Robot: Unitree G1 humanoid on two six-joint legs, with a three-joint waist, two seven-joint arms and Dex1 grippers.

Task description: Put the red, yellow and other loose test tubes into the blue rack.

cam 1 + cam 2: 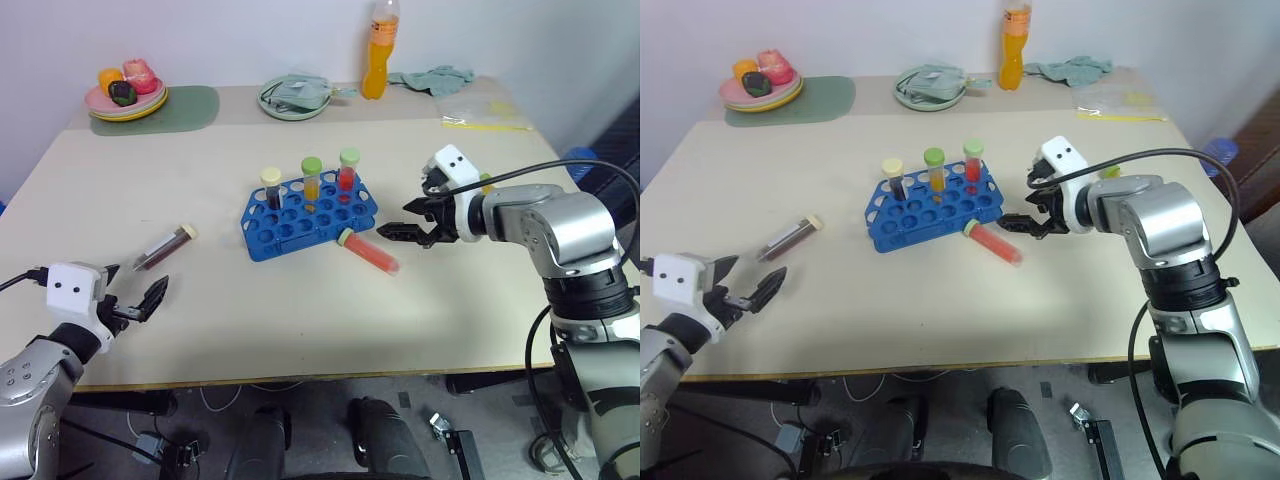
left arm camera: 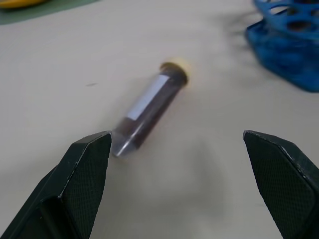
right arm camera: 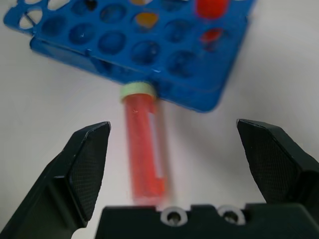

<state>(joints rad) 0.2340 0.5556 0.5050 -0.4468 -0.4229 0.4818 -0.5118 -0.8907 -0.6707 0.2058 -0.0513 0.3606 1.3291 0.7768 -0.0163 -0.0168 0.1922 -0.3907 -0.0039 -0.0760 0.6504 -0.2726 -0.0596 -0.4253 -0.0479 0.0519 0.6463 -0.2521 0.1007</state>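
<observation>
No text, brand, number or sign can be read anywhere. The clear plastic test tube of dark maroon liquid with a cream cap (image 2: 149, 106) carries a white label strip along its side, but the strip shows no legible writing. The tall orange drink bottle (image 1: 377, 50) at the far edge of the table has a band near its neck, too small to make out.

Lab bench: blue rack (image 1: 310, 215), test tubes (image 1: 312, 178)
</observation>
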